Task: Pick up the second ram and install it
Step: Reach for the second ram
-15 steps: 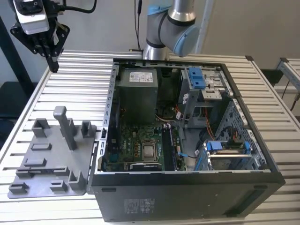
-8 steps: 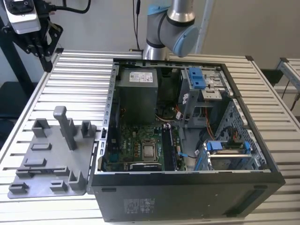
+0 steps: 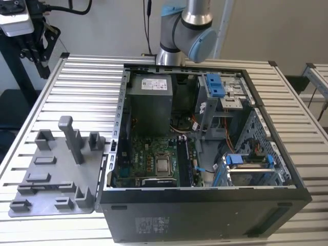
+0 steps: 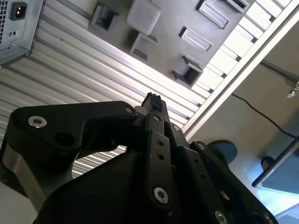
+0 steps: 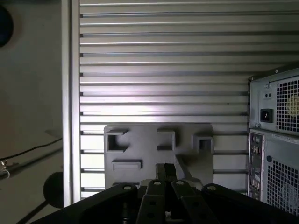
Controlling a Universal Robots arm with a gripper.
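Note:
My gripper (image 4: 152, 100) hangs high above the slatted table, over the grey plastic tray (image 5: 140, 144), and its dark fingers (image 5: 161, 171) are pressed together with nothing visible between them. In the exterior view the tray (image 3: 51, 174) lies at the left of the open computer case (image 3: 205, 210). Inside the case, dark memory slots (image 3: 183, 161) run beside the square silver processor (image 3: 163, 165). The second ram is hidden or out of view; I cannot pick it out among the slots.
The arm's base joints (image 3: 187, 31) stand behind the case. A tall grey post (image 3: 69, 136) and several blocks rise from the tray. The power supply (image 3: 148, 100) and blue-latched drive cages (image 3: 215, 87) fill the case's back. The table's edge rail (image 5: 70, 93) borders the floor.

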